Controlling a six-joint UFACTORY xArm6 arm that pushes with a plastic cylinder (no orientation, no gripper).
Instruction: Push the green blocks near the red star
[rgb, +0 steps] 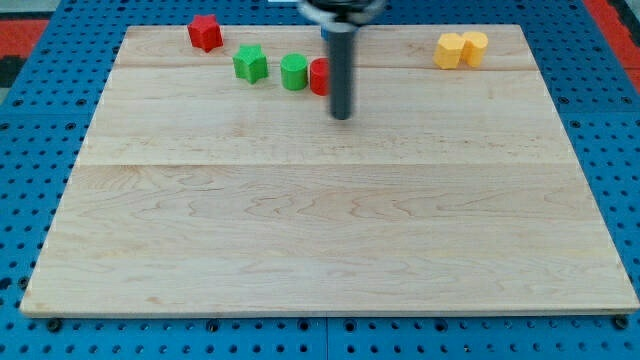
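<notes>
You see the star (205, 32) at the worktop's (330, 230) top left; two blocks (250, 64) (293, 72) sit right of it, my tip (342, 116) beyond them.

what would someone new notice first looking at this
The dark rod coming down from the view's top, my tip resting on the wooden board just right of a red block it partly hides. Left of that sit a green cylinder, a green star and a red star in a rising row. Two yellow blocks touch at the top right.

Two yellow blocks (461, 49) touch, wooden board (320, 240).
</notes>
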